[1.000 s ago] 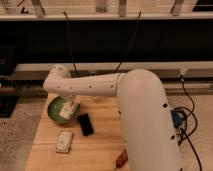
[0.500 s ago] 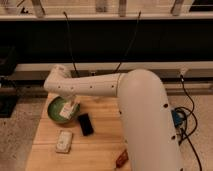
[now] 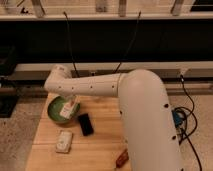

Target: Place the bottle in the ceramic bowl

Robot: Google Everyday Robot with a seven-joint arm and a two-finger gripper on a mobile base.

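Fingers of our gripper (image 3: pixel 71 101) clench the bottle (image 3: pixel 69 111), which we hold over the ceramic bowl (image 3: pixel 54 111) near its 3 o'clock rim. Released here, it may clip that rim and tumble toward the black slab (image 3: pixel 85 124).

Setting: robotics lab or test bay, not a home.
Evidence:
- large white robot arm (image 3: pixel 145 115) reaching over a pale butcher-block wooden counter (image 3: pixel 100 145)
- speckled grey terrazzo floor (image 3: pixel 20 130)
- dark back wall crossed by a pale horizontal metal rail (image 3: pixel 150 67)
- loose black cables (image 3: pixel 67 40) hanging down that wall to the rail
- small blue wired box (image 3: pixel 177 120) just off the counter's right edge

End effector (image 3: pixel 70 106): closed, low over the glossy green ceramic bowl (image 3: pixel 52 114) at the counter's far left corner.
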